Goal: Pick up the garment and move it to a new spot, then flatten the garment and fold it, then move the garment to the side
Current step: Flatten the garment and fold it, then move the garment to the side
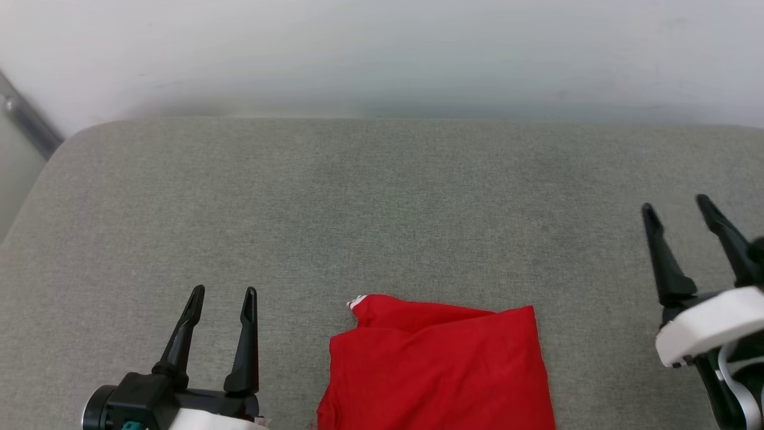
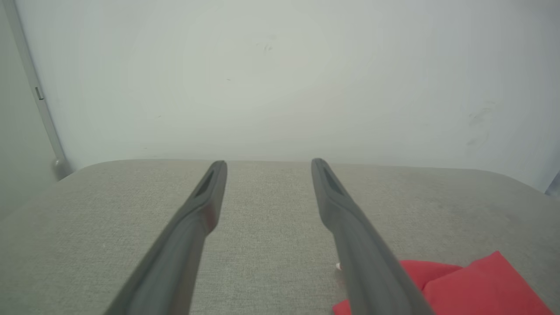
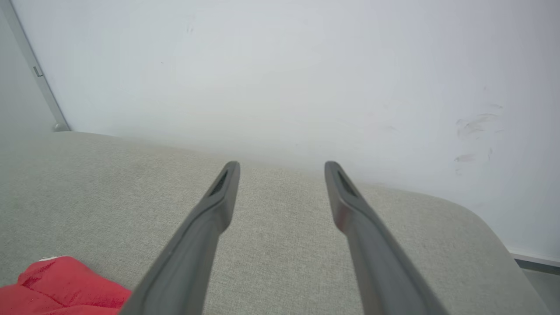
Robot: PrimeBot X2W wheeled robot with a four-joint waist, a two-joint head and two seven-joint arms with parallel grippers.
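While beside the garment [image 1: 439, 370], left pincer [image 1: 224, 291], right pincer [image 1: 675, 203]: agape, empty.

**Red on Grey**

The garment [image 1: 439, 370] is plain solid red, with a sliver of white trim [image 1: 354, 303] at one corner. The cushion [image 1: 382, 209] is a light grey, finely flecked weave. The wall [image 1: 382, 54] is off-white with faint grey smudges. The left gripper [image 1: 224, 291] and right gripper [image 1: 675, 203] have black fingers; the right's shell [image 1: 710, 322] is white. The rail [image 1: 27, 122] is dull grey.
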